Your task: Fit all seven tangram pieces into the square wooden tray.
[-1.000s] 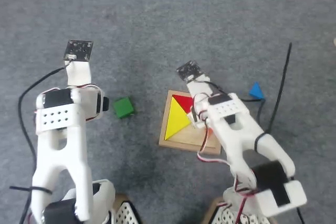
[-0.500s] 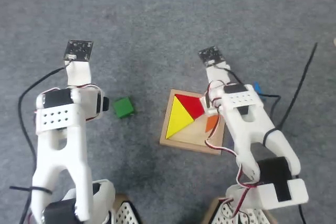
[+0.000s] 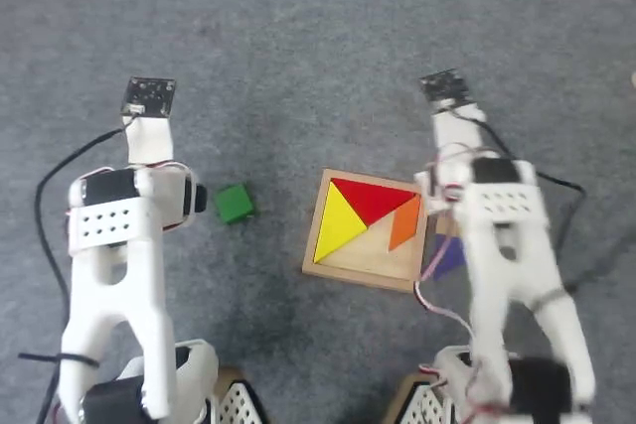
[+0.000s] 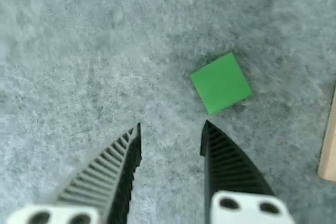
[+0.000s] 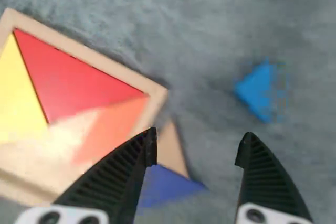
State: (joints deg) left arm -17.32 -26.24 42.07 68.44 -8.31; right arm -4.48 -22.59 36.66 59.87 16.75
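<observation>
The square wooden tray (image 3: 358,263) lies mid-table and holds a red triangle (image 3: 373,199), a yellow triangle (image 3: 336,226) and an orange piece (image 3: 404,222). In the right wrist view my right gripper (image 5: 199,140) hangs open and empty just off the tray's (image 5: 157,94) corner. Under it lie a tan triangle (image 5: 170,145) and a dark blue piece (image 5: 163,187), with a light blue triangle (image 5: 260,90) farther out on the carpet. My left gripper (image 4: 170,129) is open above the carpet, close to a green square (image 4: 220,82) that lies left of the tray (image 3: 235,203).
Grey carpet covers the table. The right arm (image 3: 502,215) stands over the ground right of the tray, where the dark blue piece (image 3: 449,256) peeks out. A black cable (image 3: 571,191) trails by that arm. The tray's edge (image 4: 328,150) shows in the left wrist view.
The right arm has swung from over the tray to its right side, uncovering the red triangle and the orange piece in the tray. The left arm has not moved.
</observation>
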